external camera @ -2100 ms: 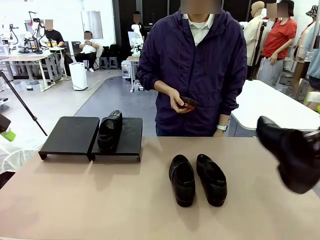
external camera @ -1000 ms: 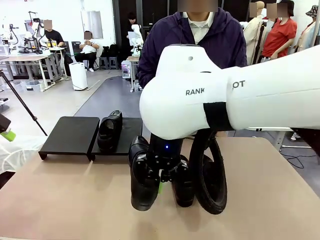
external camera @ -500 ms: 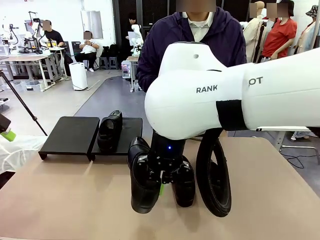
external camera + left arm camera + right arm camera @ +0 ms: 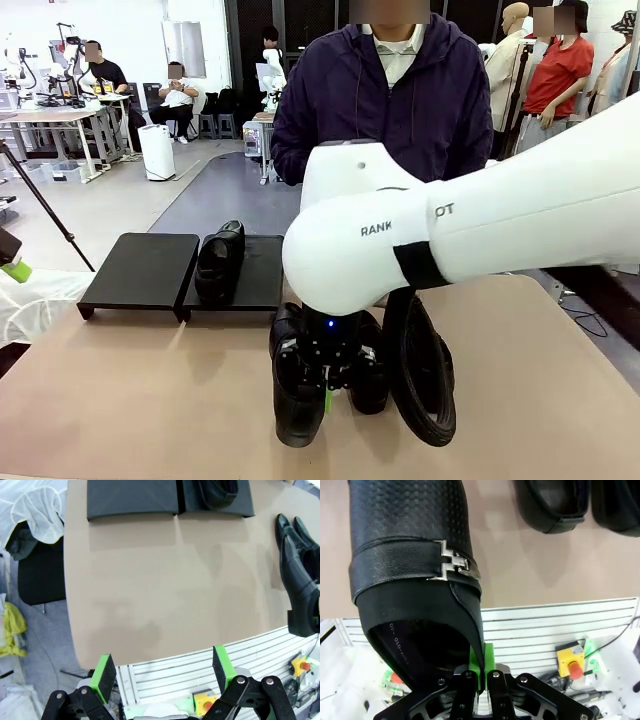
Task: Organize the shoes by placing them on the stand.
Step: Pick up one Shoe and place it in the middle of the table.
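Nearest you, your left gripper (image 4: 163,667) hangs over the near edge of the tan tabletop (image 4: 150,580), its green pads (image 4: 105,672) spread wide with nothing between them. Further in, near the middle of the table, your right gripper (image 4: 481,669) is pinched tight on the side wall of a glossy black leather slip-on shoe (image 4: 410,555). The grip is at the shoe's opening, and the shoe's toe points away from the wrist. A small silver buckle (image 4: 455,562) sits across its strap. From the front, that shoe hangs roughly level under the white right arm (image 4: 480,230). Just behind it, two more black slip-on shoes (image 4: 550,505) lie side by side on the table, partly hidden from the front by the gripper and a thick black cable loop (image 4: 425,380). Beyond them, at far left, sits the low matte black two-platform stand (image 4: 140,268). Its left platform is bare, and a fourth black shoe (image 4: 220,262) rests on the right platform close to the seam. A person in a dark purple jacket (image 4: 400,110) stands at the far edge.
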Tool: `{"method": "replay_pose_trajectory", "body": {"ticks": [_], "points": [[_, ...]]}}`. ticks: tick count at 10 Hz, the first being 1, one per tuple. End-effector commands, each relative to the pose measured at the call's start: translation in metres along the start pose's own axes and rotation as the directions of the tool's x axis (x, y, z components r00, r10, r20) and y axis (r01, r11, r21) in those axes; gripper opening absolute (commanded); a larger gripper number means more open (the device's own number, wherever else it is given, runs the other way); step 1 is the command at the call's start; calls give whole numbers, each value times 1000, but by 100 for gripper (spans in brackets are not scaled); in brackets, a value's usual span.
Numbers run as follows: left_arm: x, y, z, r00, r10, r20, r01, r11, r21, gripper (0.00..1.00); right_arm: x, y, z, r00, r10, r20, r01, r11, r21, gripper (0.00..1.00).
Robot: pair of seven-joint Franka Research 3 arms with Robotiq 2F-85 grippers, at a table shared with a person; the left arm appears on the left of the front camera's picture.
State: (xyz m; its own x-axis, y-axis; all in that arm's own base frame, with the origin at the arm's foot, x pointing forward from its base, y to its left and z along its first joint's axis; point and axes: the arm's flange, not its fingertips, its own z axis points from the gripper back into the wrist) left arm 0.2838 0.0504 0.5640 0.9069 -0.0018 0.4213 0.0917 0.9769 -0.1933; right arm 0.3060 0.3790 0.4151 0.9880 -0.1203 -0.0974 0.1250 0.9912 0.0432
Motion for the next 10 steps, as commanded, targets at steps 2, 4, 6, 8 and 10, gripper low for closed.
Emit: {"method": "replay_pose_trajectory", "body": {"ticks": [2,4,6,8,10], "points": [[-2,3,0,1000,-3,-8,3,1000,11,100,18,21,-22,999,-40,-25,39,999,-12,0],[-2,3,0,1000,-3,-8,3,1000,11,100,28,25,-34,999,-37,-19,37,999,3,0],[-2,3,0,1000,-3,-8,3,1000,11,100,33,29,-38,999,-42,-25,42,999,5,0],[-2,3,0,1000,-3,-8,3,1000,11,100,36,32,-39,999,-39,-32,39,999,1,0],[-2,3,0,1000,-3,-8,3,1000,11,100,37,34,-39,999,-35,-37,34,999,-8,7]]}}
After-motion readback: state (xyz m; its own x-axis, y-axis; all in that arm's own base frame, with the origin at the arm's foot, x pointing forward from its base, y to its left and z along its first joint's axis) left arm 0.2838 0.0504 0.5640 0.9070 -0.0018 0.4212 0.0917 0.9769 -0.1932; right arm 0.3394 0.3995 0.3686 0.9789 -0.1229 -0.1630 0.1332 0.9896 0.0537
